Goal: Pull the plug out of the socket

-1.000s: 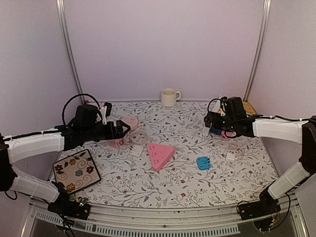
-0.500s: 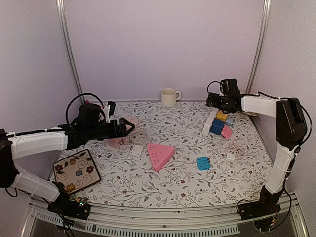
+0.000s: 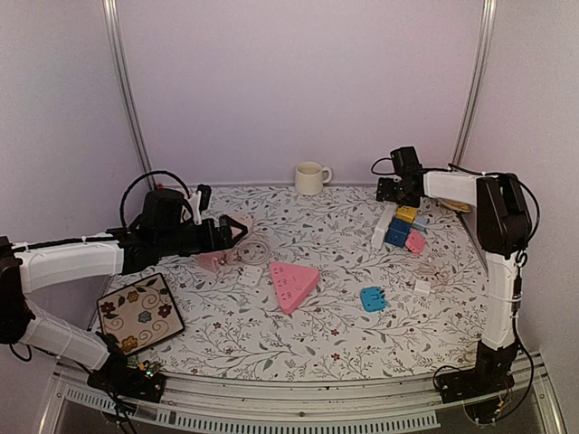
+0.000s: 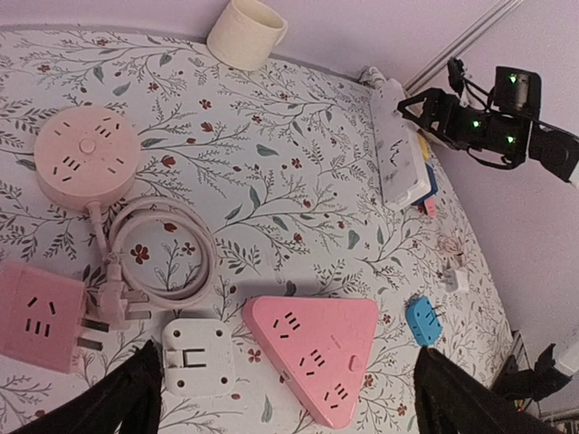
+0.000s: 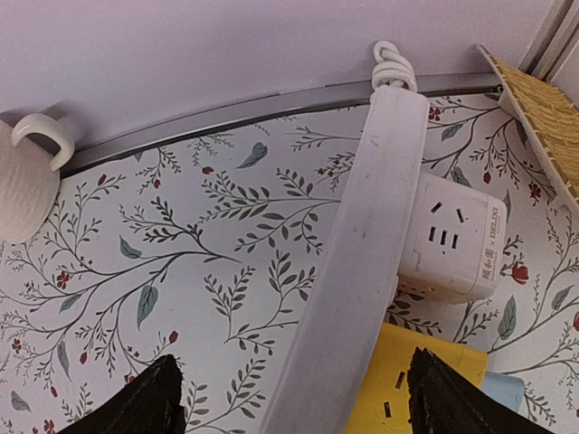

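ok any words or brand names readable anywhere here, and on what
"DELIXI": printed sideways on the white cube socket, in the right wrist view.
Small characters next to it: too blurred to read.
Pink triangular power strip, round pink socket, mug: no text visible.

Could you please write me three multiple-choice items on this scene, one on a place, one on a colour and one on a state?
1. Where on the table does the mug stand? A near edge; B middle; C far edge.
2. What colour is the triangular socket? A white; B pink; C blue.
3. How is the left tool? A open; B shut on the mug; C shut on the triangular socket.
Key: 1 C, the mug sits at the far rim; 2 B, its whole face is pink; 3 A, its fingers stand wide apart, holding nothing.
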